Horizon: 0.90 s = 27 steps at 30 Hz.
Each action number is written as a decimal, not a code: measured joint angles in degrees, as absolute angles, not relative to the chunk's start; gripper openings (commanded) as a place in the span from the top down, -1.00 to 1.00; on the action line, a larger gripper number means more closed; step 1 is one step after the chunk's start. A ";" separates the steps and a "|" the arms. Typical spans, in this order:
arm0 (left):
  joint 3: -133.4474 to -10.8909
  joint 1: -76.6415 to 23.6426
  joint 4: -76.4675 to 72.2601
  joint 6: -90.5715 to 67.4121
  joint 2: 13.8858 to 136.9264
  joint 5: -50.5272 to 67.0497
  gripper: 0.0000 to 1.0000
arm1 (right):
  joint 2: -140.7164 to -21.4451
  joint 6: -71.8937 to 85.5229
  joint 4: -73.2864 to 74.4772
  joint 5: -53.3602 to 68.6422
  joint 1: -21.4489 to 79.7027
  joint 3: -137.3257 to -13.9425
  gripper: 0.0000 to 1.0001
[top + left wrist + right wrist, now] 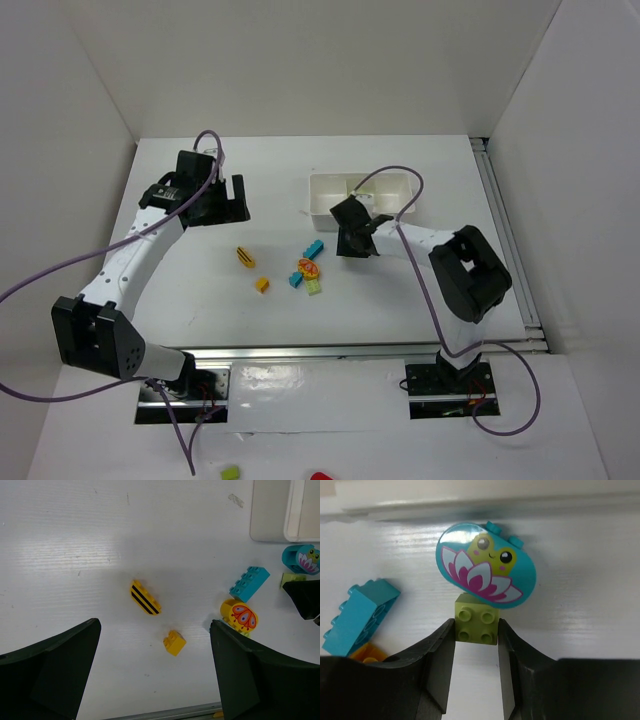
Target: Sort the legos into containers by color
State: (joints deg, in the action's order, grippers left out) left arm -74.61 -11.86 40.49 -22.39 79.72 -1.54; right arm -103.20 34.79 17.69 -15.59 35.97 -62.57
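The right claw (476,631) was closed narrowly on a lime green brick (476,625). Its two black fingers (436,665) pressed the brick's left and right sides. The brick rested on the white table (580,605).

Straight ahead of the fingertips, touching the green brick's far edge, sat a cyan rounded brick (485,565) printed with a frog on a pink and white flower. Beyond that, the wall of the white tray (470,502) ran across the view. To this claw's left lay a cyan studded brick (357,615), tilted. An orange piece (367,653) peeked out beside it, close to the left finger.

The left claw (155,625) hung above the table with its fingers spread wide, holding nothing. Seen from its wrist camera, a small yellow brick (174,642) lay in the gap between the fingers, nearer the right one. Just ahead of the gap lay a yellow brick with black stripes (145,597). By the right fingertip stood an orange-yellow rounded brick (239,616) with an orange and blue print, and the cyan studded brick lay just beyond it. A corner of the tray showed far ahead and to the right of this claw, well apart from it.
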 measured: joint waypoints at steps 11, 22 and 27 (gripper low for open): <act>-74.61 -11.86 40.49 -22.44 79.70 -2.35 -1.00 | -87.48 34.30 25.17 -22.04 35.16 -66.96 0.29; -74.61 -11.86 40.64 -22.50 78.91 -3.07 -1.00 | -106.76 28.84 23.35 -23.46 25.76 -86.32 -0.65; -74.32 -11.86 40.80 -22.46 77.71 -3.99 -1.00 | -104.79 28.05 22.72 -23.51 26.96 -83.74 -0.57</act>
State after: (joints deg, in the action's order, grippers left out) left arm -74.32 -11.86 40.80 -22.46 77.71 -3.99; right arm -104.79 28.05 22.72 -23.51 26.96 -83.74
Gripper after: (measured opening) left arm 1.001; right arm 0.790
